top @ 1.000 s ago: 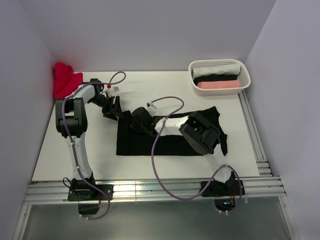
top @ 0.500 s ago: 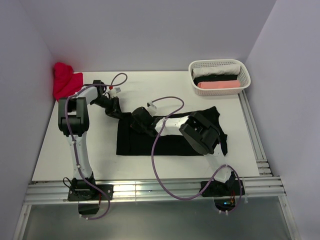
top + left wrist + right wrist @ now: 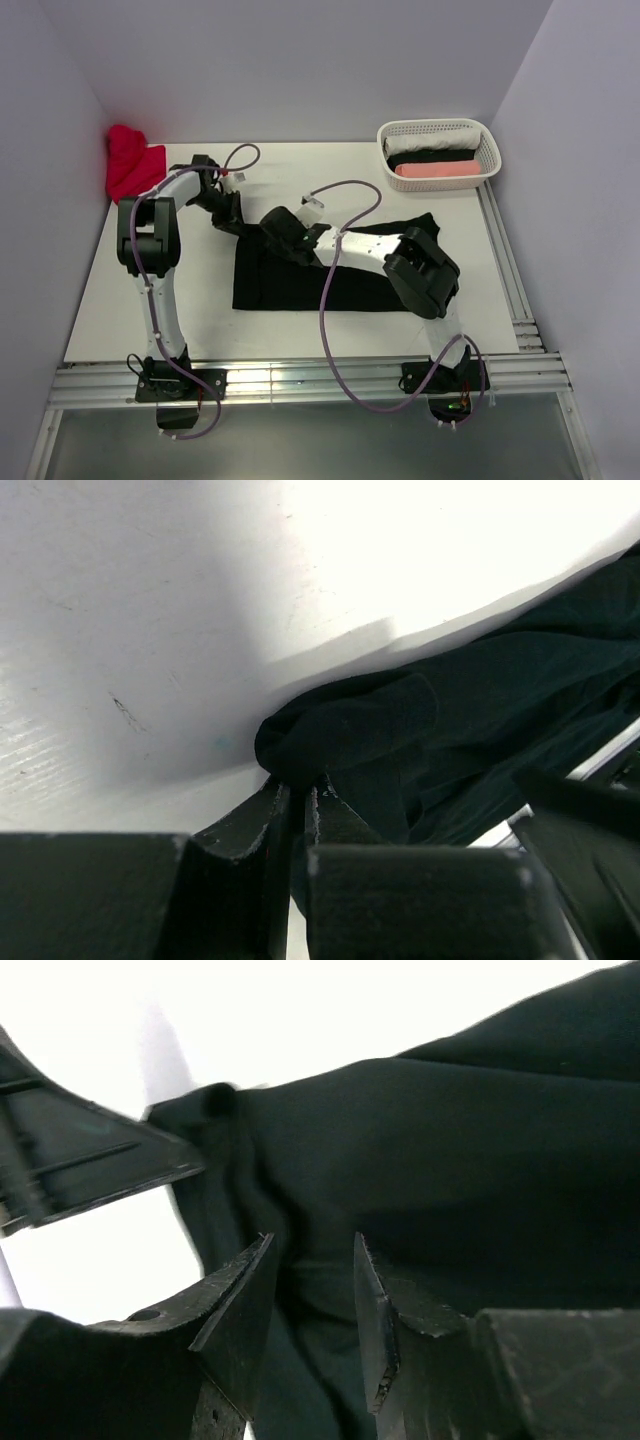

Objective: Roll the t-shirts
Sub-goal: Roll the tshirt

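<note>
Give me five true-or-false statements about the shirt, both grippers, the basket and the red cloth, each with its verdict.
1. The left gripper is shut on a bunched edge of the black t-shirt. True.
2. The right gripper has its jaws clamped together. False: they stand apart, over the black cloth.
3. The white basket stands at the far right corner of the table. True.
4. The red cloth lies inside the basket. False: it is piled in the table's far left corner, against the wall.
5. The black t-shirt is rolled into a tight bundle. False: it lies spread out, mostly flat, on the table.
</note>
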Robot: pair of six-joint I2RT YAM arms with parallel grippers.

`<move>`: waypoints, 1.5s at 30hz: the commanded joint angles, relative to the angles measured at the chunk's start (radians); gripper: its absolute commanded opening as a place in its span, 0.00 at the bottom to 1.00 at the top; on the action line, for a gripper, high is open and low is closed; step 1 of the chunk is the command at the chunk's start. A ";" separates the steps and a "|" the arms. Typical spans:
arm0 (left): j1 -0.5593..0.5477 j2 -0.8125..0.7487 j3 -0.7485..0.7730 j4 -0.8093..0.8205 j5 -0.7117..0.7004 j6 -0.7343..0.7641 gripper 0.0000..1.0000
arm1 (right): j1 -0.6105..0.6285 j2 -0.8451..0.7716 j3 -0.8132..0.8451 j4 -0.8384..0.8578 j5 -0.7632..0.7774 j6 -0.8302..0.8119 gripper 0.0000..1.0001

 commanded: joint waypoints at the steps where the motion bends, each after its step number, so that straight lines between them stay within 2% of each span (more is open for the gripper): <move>1: -0.013 -0.069 0.006 0.016 -0.047 -0.021 0.08 | 0.060 -0.048 0.123 -0.161 0.129 -0.025 0.45; 7: -0.034 -0.080 0.017 0.003 -0.075 -0.033 0.06 | 0.118 0.064 0.356 -0.322 0.173 -0.065 0.45; 18: -0.050 -0.089 0.026 -0.012 -0.095 -0.033 0.06 | 0.143 0.306 0.603 -0.310 0.112 -0.166 0.45; 23: -0.053 -0.088 0.032 -0.017 -0.103 -0.030 0.06 | 0.146 0.347 0.606 -0.328 0.098 -0.146 0.45; 34: -0.056 -0.082 0.045 -0.021 -0.101 -0.032 0.05 | 0.196 0.300 0.560 -0.370 0.136 -0.139 0.45; 45: -0.059 -0.079 0.045 -0.023 -0.104 -0.029 0.05 | 0.247 0.366 0.709 -0.580 0.166 -0.111 0.48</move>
